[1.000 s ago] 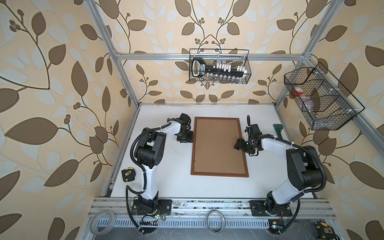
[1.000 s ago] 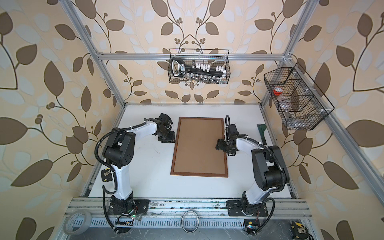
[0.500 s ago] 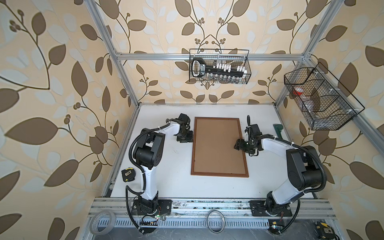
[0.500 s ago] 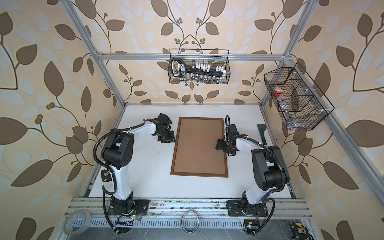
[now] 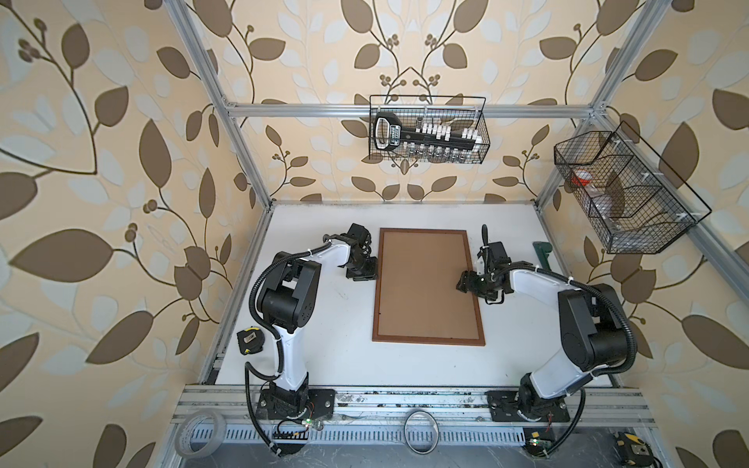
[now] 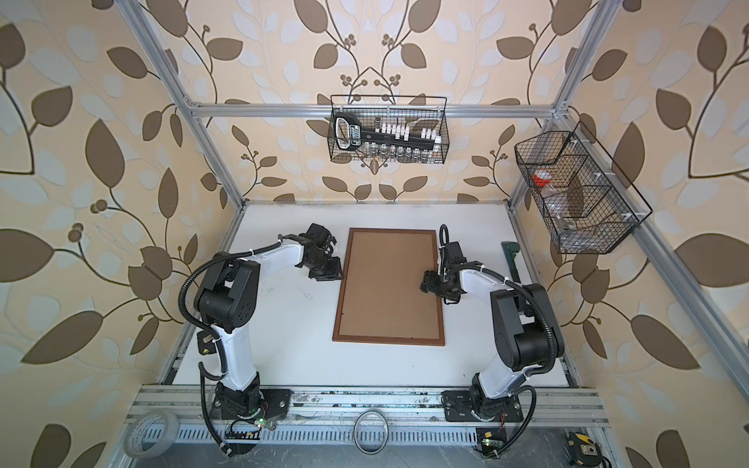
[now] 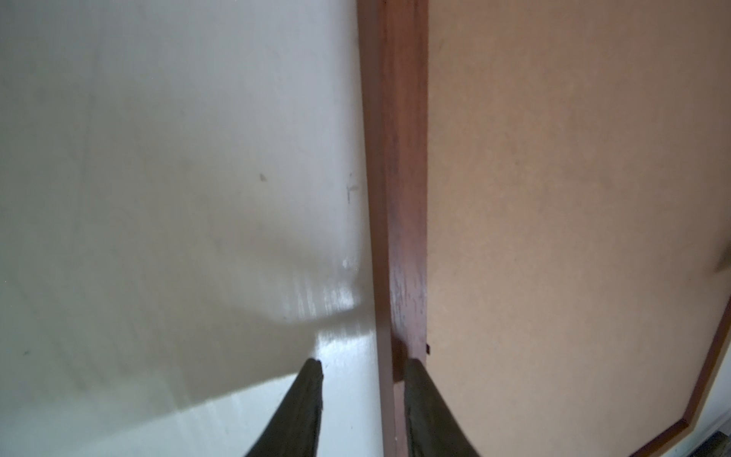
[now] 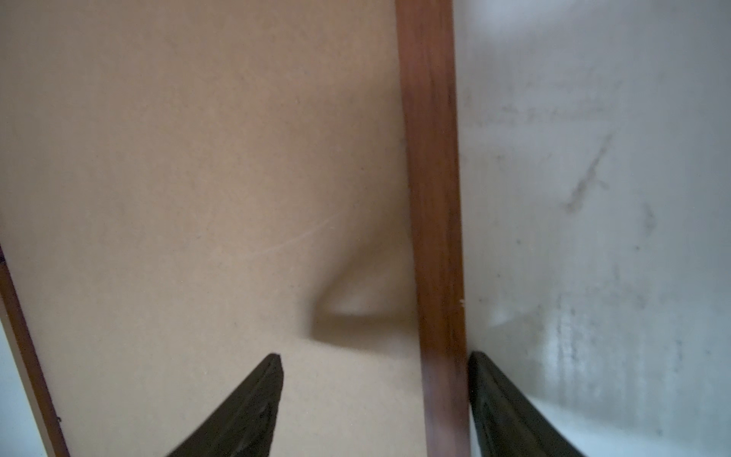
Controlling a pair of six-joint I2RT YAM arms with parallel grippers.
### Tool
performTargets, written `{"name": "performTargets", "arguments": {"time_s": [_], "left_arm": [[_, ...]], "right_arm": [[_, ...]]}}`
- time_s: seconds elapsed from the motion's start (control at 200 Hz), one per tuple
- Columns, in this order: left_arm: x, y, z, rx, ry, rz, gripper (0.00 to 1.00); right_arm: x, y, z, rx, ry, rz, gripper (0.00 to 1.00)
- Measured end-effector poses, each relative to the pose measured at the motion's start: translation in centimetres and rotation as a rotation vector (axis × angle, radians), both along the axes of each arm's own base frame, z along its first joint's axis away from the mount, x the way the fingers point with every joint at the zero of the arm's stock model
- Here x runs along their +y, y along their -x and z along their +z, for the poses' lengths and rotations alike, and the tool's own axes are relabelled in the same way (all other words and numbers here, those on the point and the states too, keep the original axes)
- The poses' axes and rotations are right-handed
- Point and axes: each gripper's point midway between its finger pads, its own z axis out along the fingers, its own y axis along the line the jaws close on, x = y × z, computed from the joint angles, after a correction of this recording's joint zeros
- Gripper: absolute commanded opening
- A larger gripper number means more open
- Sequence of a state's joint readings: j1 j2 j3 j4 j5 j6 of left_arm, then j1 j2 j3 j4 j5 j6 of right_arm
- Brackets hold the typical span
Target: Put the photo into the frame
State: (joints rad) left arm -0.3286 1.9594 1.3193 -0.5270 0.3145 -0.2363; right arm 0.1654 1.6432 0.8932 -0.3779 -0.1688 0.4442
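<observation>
- At the middle of the table [image 5: 324,324], the frame [image 5: 429,342] lies flat, back up, filled by its brown backing board [image 5: 425,283]; the photo is not visible.
- Left gripper [image 7: 364,364] stands slightly parted astride one long rail; right gripper [image 8: 375,356] gapes wide over the opposite rail.
- Only the left arm has visibly shifted in the last second, its gripper moving slightly toward the front.

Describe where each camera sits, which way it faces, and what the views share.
Both top views: high above the front rail, looking down toward the back wall; left arm and right arm show whole, left gripper and right gripper at opposite long sides of the frame.
Left wrist: on the left arm, looking past the open left gripper at the frame's border and the table.
Right wrist: on the right arm, looking past the open right gripper, which straddles the opposite border.
Shared: both wrist views show the backing board.
</observation>
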Motion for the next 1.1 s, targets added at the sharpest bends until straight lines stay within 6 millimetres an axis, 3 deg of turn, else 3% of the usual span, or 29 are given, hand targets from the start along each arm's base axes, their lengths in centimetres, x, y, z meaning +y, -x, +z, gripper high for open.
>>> {"name": "performTargets", "arguments": {"time_s": [0.665, 0.95, 1.105], "left_arm": [[-0.9, 0.3, -0.6, 0.009, -0.008, -0.023, 0.34], [0.0, -0.4, 1.2, -0.032, 0.009, 0.008, 0.34], [0.4, -0.7, 1.1, -0.033, 0.009, 0.02, 0.34]], "right_arm": [[0.0, 0.0, 0.0, 0.0, 0.0, 0.0, 0.74], [0.0, 0.0, 0.0, 0.0, 0.0, 0.0, 0.74], [0.0, 0.0, 0.0, 0.0, 0.0, 0.0, 0.74]]}}
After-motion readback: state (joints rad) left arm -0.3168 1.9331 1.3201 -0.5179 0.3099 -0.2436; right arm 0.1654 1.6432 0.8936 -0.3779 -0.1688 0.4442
